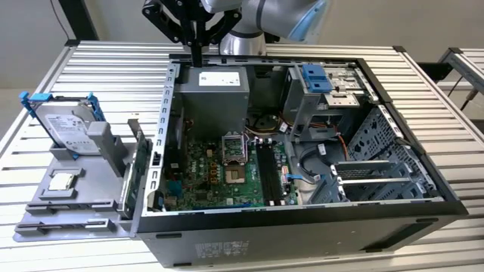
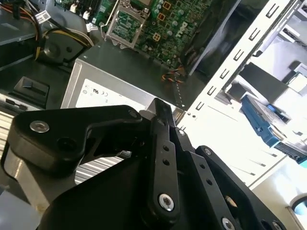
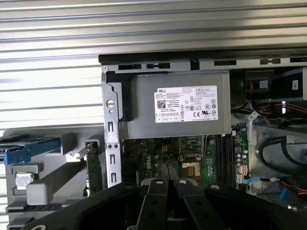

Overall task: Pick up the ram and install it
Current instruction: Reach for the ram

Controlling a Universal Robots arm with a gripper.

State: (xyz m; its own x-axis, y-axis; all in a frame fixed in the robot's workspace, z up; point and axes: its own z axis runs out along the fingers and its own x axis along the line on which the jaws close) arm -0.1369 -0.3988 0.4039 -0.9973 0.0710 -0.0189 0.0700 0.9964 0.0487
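Note:
My gripper hangs above the back edge of the open computer case, over the grey power supply. Its black fingers are pressed together with nothing between them. A long narrow dark strip, which I take for the ram, lies in the front slot of the grey holder, on the exterior view's left and far from the gripper. In the first wrist view the same ram strip sits by the holder. The black memory slots on the motherboard look empty.
The holder also carries a hard drive in a blue bracket, a square processor chip and an upright green card. A blue drive-bay latch and loose cables sit inside the case. Everything rests on a slatted metal table.

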